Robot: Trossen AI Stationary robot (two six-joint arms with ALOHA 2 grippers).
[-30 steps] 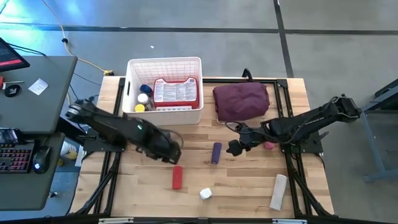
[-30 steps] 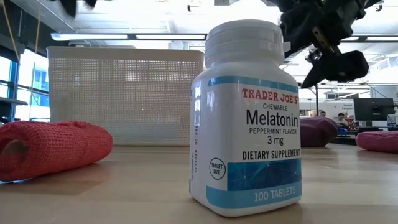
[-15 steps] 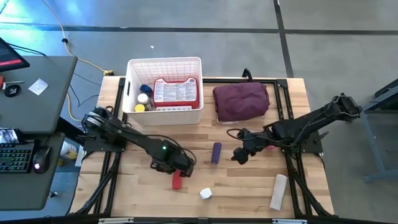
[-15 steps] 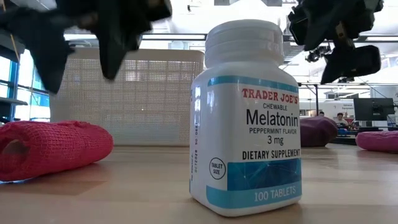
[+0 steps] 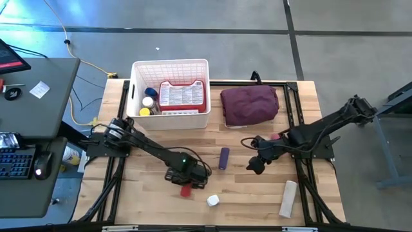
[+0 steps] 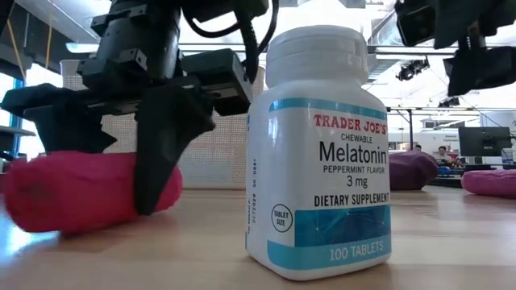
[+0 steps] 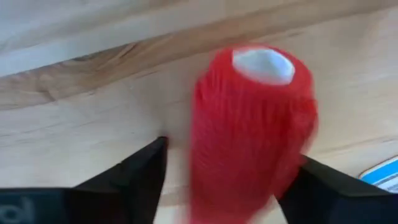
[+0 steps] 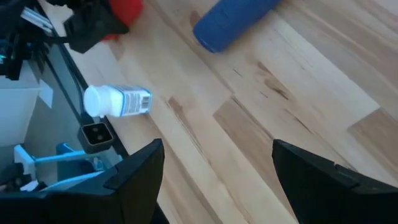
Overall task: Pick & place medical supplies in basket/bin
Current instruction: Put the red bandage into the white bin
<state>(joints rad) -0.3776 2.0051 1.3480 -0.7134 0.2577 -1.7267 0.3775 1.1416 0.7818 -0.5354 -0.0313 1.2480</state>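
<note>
Near the front of the wooden table [image 5: 257, 206], the left gripper [image 5: 187, 181] is down over the red bandage roll [image 5: 185, 189], its two dark fingers [image 6: 157, 145] standing on either side of the roll; whether they already press it I cannot tell. Just beside them stands a small white melatonin bottle [image 5: 212, 200]. Toward the table's middle lies a purple roll [image 5: 223, 158], and a white roll [image 5: 288, 198] lies at the front right. At the back left sits the white basket [image 5: 201, 67], already holding a red first-aid case [image 5: 183, 95] and small bottles [image 5: 149, 102]; a maroon cloth bundle [image 5: 249, 105] lies beside it. Over the right half the right gripper [image 5: 256, 167] hovers with fingers apart and nothing between them, a pink roll [image 5: 277, 136] close by.
</note>
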